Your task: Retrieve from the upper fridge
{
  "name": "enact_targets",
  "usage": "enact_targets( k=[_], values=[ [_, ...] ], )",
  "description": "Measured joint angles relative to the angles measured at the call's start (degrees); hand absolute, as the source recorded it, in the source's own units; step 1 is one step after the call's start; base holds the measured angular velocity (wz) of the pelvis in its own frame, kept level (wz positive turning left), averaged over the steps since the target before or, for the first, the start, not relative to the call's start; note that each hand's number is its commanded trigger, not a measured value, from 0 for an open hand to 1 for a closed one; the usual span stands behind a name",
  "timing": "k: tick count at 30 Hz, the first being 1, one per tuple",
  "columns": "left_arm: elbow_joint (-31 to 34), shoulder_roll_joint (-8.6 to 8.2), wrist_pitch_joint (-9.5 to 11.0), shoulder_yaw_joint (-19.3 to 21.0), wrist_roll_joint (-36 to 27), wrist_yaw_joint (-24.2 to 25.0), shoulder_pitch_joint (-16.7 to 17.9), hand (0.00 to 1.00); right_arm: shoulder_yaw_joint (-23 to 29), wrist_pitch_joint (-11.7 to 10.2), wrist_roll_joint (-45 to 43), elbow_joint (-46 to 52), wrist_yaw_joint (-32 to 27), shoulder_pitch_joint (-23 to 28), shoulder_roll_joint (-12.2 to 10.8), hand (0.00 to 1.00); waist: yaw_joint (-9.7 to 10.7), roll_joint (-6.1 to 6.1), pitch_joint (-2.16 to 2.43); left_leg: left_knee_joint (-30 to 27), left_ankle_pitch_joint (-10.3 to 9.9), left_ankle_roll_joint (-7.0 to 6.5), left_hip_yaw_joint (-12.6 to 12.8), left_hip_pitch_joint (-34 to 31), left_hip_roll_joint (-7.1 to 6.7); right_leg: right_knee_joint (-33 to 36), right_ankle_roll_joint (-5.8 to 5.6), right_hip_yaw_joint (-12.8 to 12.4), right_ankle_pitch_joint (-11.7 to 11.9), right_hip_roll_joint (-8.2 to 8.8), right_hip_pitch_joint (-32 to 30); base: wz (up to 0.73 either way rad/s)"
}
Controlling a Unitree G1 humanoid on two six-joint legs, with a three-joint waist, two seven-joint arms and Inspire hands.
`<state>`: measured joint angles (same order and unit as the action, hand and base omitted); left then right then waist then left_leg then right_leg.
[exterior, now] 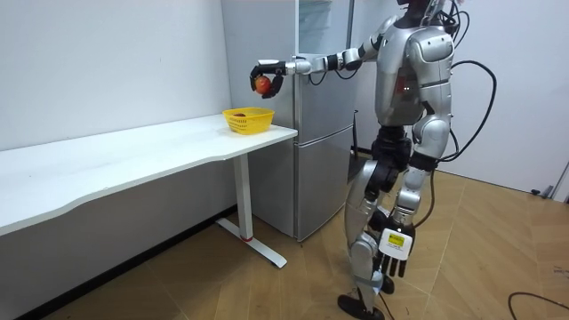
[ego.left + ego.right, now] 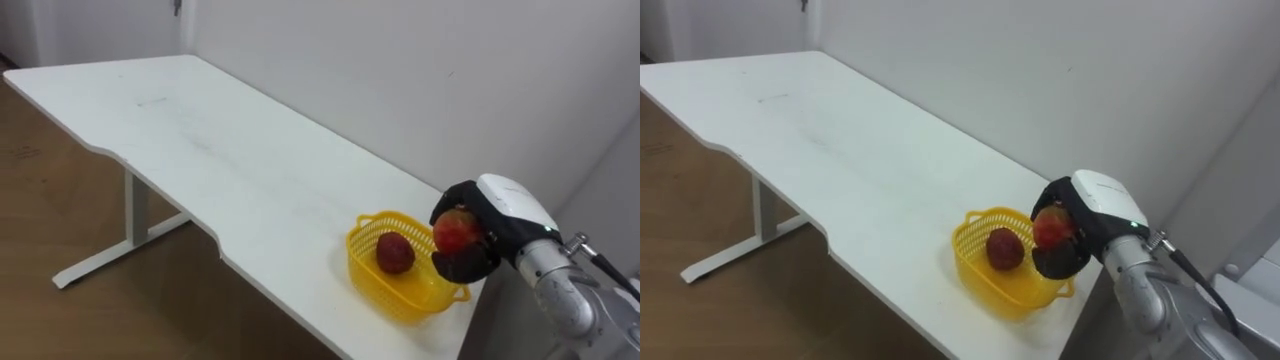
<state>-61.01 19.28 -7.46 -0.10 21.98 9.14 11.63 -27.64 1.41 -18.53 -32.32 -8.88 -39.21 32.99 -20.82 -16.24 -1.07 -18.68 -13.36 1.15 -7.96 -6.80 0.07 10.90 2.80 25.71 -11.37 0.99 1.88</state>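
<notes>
On the left, the long white table (image 2: 200, 150) runs bare from the far corner towards us, standing on a white leg (image 2: 130, 215) over the wooden floor (image 2: 40, 190). We judge that the open surface is only the route to the drop-off point, since everything sits at the right end.

There, near the table's right edge, is a yellow basket (image 2: 395, 298). It holds one dark red fruit (image 2: 395, 253), resting on the bottom towards the left side. We read the basket as the collecting place, set at the end closest to the fridge so the carry stays short.

Just right of it, our right hand (image 2: 505, 205) hangs above the basket's right rim. Its dark fingers and thumb are curled snugly round a red and yellow fruit (image 2: 455, 232), the thing being retrieved. The fruit is clear of the basket and of the other fruit, held in the air. We judge that the hand's height is meant to clear the rim before lowering, and that the firm wrap stops a round, smooth fruit from rolling out.

In the room view, the grey fridge (image 1: 320, 133) stands just beside the table's end, and we stand in front of it with the right arm stretched towards the basket. Our left hand (image 1: 384, 265) hangs idle by the thigh.
</notes>
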Motion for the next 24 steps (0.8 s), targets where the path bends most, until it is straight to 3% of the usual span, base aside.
enact_targets(
  k=[4, 6, 7, 12, 24],
  values=[
    [1.21, 0.51, -0.11, -1.92, -0.03, -0.21, 0.39, 0.0, -0.53, 0.0, 0.29, -4.5, -0.29, -0.28, -0.02, 1.0, -0.7, 0.15, -0.34, 0.08, 0.0, -0.01, 0.12, -0.07, 0.02, 0.24, 0.0, -0.17, 0.0, 0.07, -0.26, -0.01],
    [1.4, 0.51, 0.09, -2.26, 0.05, -0.25, 0.24, 0.0, -0.53, 0.07, 0.24, -5.91, -0.34, -0.37, -0.02, 1.0, -1.13, -0.24, -0.23, 0.08, 0.03, 0.03, 0.06, -0.56, 0.07, 0.88, 0.0, -0.28, 0.0, 0.12, -1.04, -0.04],
    [1.4, 0.47, 0.23, -2.47, 0.06, -0.23, 0.08, 0.0, -0.53, 0.01, 0.24, -6.94, -0.32, -0.52, -0.03, 1.0, -1.28, -0.17, -0.57, -0.04, 0.04, 0.04, 0.05, -0.73, 0.07, 0.88, 0.0, -0.28, 0.0, 0.11, -1.12, 0.0],
    [1.64, 0.55, 0.26, -2.49, 0.03, -0.2, 0.14, 0.0, -0.56, 0.85, 0.26, -8.34, -0.33, -0.78, -0.11, 1.0, -1.79, -0.57, -1.04, -0.24, 0.08, 0.06, 0.15, -1.8, 0.07, 0.92, 0.0, -0.27, 0.0, 0.17, -2.06, 0.0],
    [2.43, 0.57, -0.21, -3.03, 0.06, -0.12, 0.05, 0.0, -0.56, 2.73, 0.06, -8.05, -1.02, -1.0, -0.13, 1.0, -2.03, -0.61, -1.03, -0.52, 0.08, 0.05, 0.13, -2.68, 0.05, 0.92, 0.0, -0.19, 0.0, 0.16, -2.7, 0.01]
  ],
)
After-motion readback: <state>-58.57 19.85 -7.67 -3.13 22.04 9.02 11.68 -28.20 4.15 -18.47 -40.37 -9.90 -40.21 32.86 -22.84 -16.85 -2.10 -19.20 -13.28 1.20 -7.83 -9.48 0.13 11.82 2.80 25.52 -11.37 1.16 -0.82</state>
